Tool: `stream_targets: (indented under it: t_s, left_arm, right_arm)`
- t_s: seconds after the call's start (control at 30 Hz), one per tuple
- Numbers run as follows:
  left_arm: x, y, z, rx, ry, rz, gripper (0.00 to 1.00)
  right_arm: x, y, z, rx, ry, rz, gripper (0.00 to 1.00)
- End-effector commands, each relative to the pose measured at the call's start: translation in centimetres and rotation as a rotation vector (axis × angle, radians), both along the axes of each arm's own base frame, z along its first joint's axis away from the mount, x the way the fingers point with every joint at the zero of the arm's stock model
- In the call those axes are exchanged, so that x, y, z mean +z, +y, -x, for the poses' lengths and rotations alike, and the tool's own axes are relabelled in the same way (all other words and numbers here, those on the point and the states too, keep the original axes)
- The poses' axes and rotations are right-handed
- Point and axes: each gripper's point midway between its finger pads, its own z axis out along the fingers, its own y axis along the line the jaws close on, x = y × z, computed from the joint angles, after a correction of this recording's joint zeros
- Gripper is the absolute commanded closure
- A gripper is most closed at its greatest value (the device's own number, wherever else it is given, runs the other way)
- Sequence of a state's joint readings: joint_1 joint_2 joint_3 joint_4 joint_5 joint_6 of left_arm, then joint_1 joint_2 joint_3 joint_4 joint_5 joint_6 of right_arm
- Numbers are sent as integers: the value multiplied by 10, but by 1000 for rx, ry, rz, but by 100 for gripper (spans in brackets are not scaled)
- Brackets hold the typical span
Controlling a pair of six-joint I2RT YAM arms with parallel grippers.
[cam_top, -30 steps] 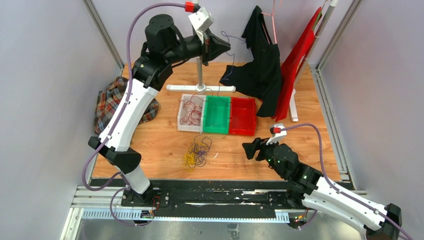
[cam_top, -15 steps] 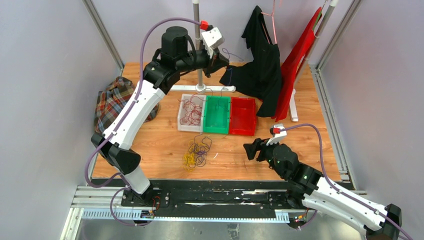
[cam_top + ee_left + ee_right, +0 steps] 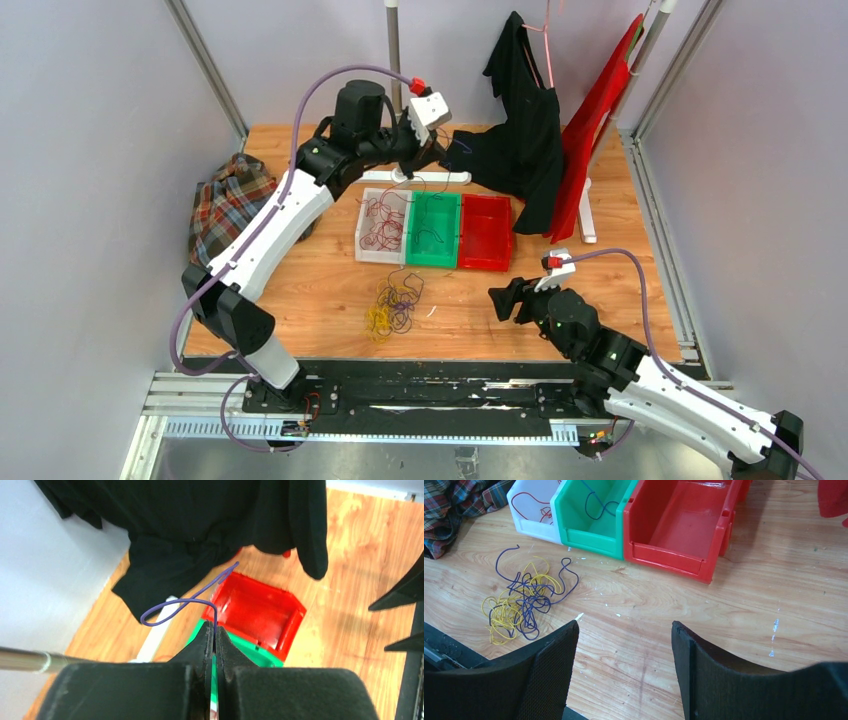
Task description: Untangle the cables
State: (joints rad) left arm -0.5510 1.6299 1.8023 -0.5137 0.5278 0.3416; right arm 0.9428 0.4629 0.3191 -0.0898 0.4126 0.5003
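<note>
Left claw (image 3: 214, 634): jaws pressed together on a thin purple strand (image 3: 186, 601), held up behind the far end of the green bin (image 3: 589, 532). The strand curls out past the tips in an open loop, its free end toward the black garment (image 3: 200, 525) that hangs behind the bin. A dark strand (image 3: 596, 502) also curls inside the green bin; whether it is the same one, cannot tell. White bin (image 3: 367, 250), touching the green bin's left side, holds a bunch of red wires (image 3: 383, 228). Red bin (image 3: 674, 555), touching its right side, shows no wire. Tangle (image 3: 521, 605) of yellow and purple wire lies on the surface (image 3: 734, 630) in front of the white bin, toward the arm bases. Right claw (image 3: 624, 630): jaws wide apart, nothing between them, over the surface in front of the red bin, to the right of the tangle and apart from it. Plaid cloth (image 3: 225, 205) lies well to the left of the green bin.
</note>
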Motion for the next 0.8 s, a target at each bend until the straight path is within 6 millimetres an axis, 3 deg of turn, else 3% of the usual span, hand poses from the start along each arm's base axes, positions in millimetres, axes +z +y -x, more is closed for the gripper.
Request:
stream_targets:
  t_s: [0.0,0.3,0.57,0.77]
  left_arm:
    - [-23,12,6,8,10,-56,100]
    - [-115,23,18,21,212,-194,100]
    - [-183,41,-3,99,255,-405,100]
    - [-234,43,-18,110,273,-542,99]
  right_arm:
    - [15,-6,-6,-39,-21,-10,32]
    - [17,0,-9,-31,-17,-8,32]
    - [16,5,-13,-28,-12,6,32]
    - [16,7,-16,-34,-7,14,32]
